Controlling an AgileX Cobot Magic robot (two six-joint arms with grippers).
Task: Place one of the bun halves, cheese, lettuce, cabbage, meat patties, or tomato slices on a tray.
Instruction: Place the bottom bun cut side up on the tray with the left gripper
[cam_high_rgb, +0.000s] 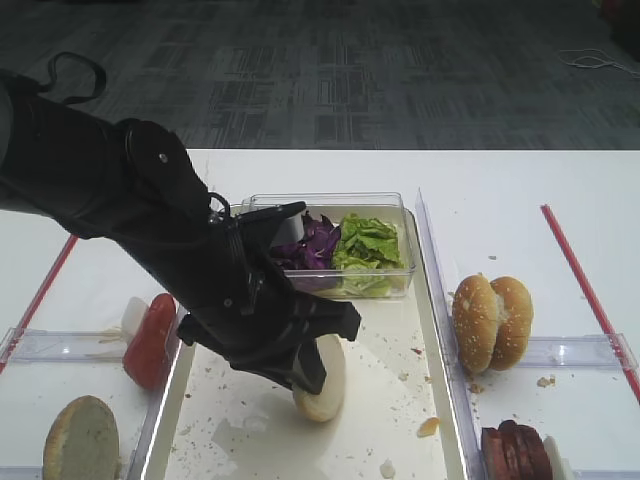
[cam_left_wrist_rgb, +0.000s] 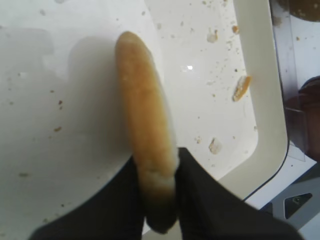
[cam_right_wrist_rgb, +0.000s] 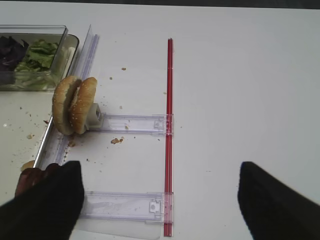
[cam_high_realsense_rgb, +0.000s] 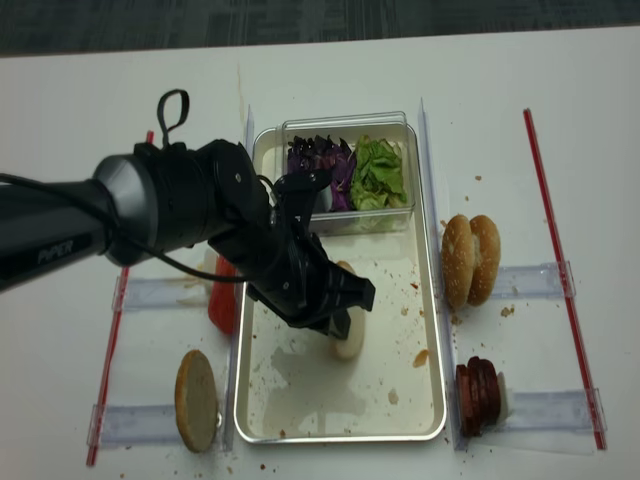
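Left gripper (cam_left_wrist_rgb: 159, 187) pinches flat pale-cream plain bun half (cam_left_wrist_rgb: 145, 125) by its rim, on edge over crumb-speckled cream tray (cam_left_wrist_rgb: 260, 100). Looks light, soft, crushable; rim grip suits. Right gripper's black fingers (cam_right_wrist_rgb: 45, 205) spread wide, empty.

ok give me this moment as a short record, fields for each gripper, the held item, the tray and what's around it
left gripper: shut on the plain bun half, held on edge
bun half position: low over the tray; contact unclear
right gripper: open, holding nothing, over the table
clear box: at the tray's far end, holds cabbage and lettuce
right of tray: sesame bun halves, meat patties
left of tray: tomato slices, another plain bun half
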